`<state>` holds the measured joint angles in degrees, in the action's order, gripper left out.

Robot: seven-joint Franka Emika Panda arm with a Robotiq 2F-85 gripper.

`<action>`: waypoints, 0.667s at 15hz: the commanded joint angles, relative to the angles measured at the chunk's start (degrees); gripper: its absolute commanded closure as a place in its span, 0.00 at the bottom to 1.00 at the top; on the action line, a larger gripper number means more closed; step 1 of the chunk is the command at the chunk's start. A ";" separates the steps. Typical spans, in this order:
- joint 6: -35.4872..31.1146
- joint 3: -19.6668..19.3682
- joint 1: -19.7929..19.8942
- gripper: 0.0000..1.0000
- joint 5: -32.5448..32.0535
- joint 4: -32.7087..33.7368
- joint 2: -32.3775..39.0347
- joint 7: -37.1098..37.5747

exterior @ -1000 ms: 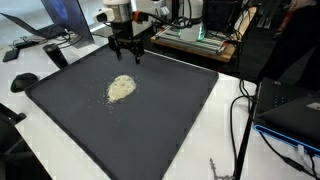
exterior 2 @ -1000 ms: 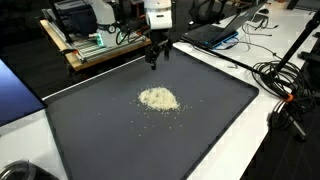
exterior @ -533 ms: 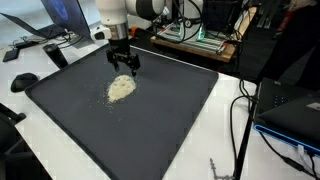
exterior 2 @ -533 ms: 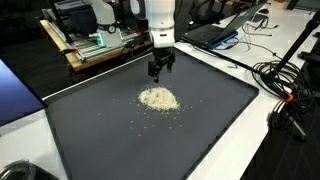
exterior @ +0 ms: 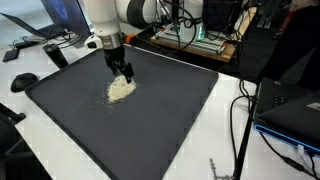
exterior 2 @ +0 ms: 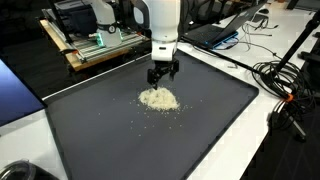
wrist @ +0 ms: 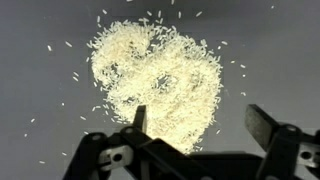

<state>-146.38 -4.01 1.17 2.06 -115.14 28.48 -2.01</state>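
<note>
The hand hangs just over the rice pile on the mat.

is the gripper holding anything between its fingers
No, in the wrist view the gripper stands open and empty over the rice pile.

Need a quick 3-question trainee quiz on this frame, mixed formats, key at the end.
1. True or false: the pincer has its jaws shut.
2. The pile of grains lies on: A) a dark mat; B) a white plate; C) a wooden tray.
3. Short answer: does the pincer hold anything?

Key
1. False: the jaws stand open.
2. A.
3. No, it is empty, close by the pile's edge.
</note>
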 commanded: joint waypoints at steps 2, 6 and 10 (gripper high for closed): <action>2.16 -0.86 -1.14 0.00 0.32 4.66 3.62 10.91; 1.00 -0.41 -0.73 0.00 1.49 5.71 6.02 15.34; -1.13 -0.17 -0.24 0.00 2.31 6.21 7.99 16.94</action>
<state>-146.09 -4.13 0.75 2.57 -110.70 34.41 13.92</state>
